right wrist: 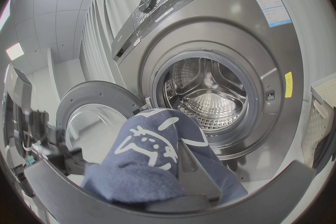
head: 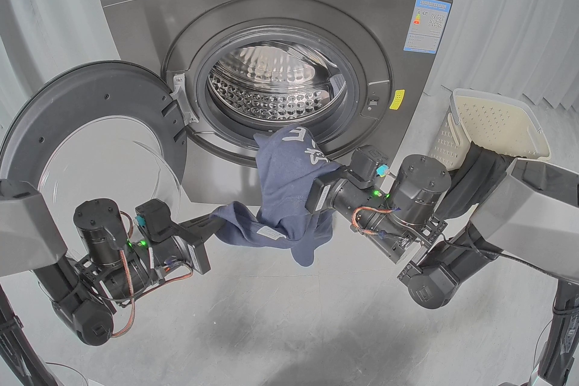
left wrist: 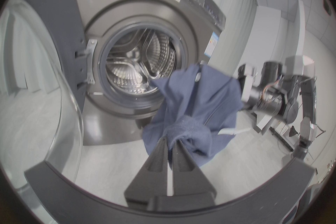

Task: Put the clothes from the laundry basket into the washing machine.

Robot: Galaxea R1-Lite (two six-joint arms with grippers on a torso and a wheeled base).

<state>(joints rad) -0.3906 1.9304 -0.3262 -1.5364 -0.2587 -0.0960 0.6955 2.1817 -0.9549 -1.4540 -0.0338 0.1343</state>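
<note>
Left end effector (left wrist: 170, 146) and right end effector (head: 316, 188) both pinch the shirt (head: 283, 179); the drum (head: 271, 85) opens just beyond the right.

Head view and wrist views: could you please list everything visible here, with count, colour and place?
grey front-loading washing machine: one, grey, straight ahead, drum empty.
round glass-windowed door: one, dark grey, swung open to the left.
navy blue printed garment: one, navy with white print, hanging before the drum opening.
cream perforated plastic laundry basket: one, cream, right of machine, dark cloth inside.
pale curtains: several folds, white-grey, behind machine.
left gripper: one, black, shut on garment's lower end.
right gripper: one, black, holding garment's upper part.
</note>
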